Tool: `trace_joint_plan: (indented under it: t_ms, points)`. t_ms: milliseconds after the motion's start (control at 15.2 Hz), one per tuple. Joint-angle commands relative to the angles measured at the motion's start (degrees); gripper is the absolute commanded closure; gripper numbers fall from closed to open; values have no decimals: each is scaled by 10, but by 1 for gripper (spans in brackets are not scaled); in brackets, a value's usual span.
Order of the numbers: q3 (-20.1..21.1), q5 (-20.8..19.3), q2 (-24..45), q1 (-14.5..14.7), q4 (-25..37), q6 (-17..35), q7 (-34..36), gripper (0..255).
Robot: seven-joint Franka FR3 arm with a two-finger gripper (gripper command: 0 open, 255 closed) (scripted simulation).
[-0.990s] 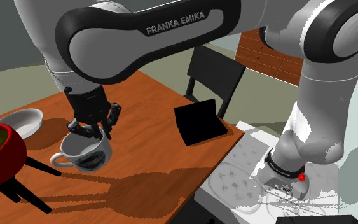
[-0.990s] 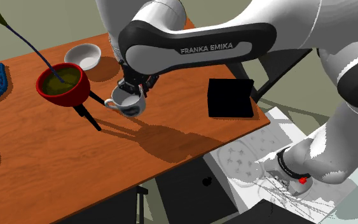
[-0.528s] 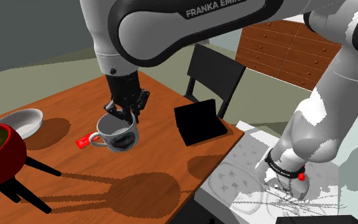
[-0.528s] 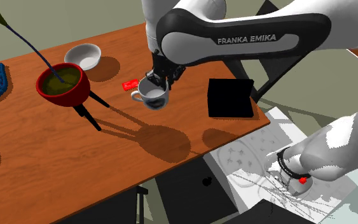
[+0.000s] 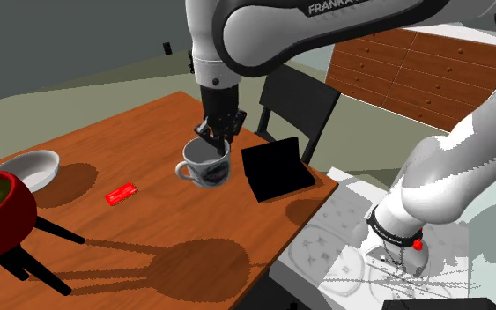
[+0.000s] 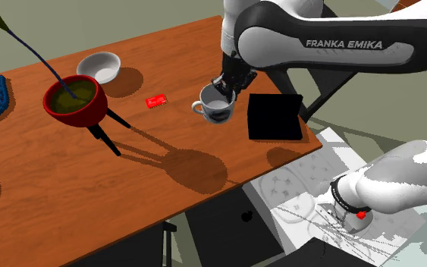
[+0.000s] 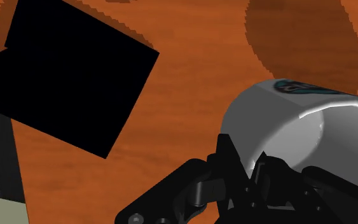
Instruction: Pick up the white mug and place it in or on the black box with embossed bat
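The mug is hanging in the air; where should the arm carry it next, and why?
Probably a short carry sideways toward the black box. The gripper clasps the mug by its rim, held above the table, and the box lies just beside it, not yet under it.

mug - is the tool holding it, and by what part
Yes. The tool is shut on the mug, clasping it by the rim.
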Motion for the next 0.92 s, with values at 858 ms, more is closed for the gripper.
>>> trace_joint_plan:
  t_ms: [858]
  points:
    - [-163,-14,-190,-54,-168,-44,-217,255]
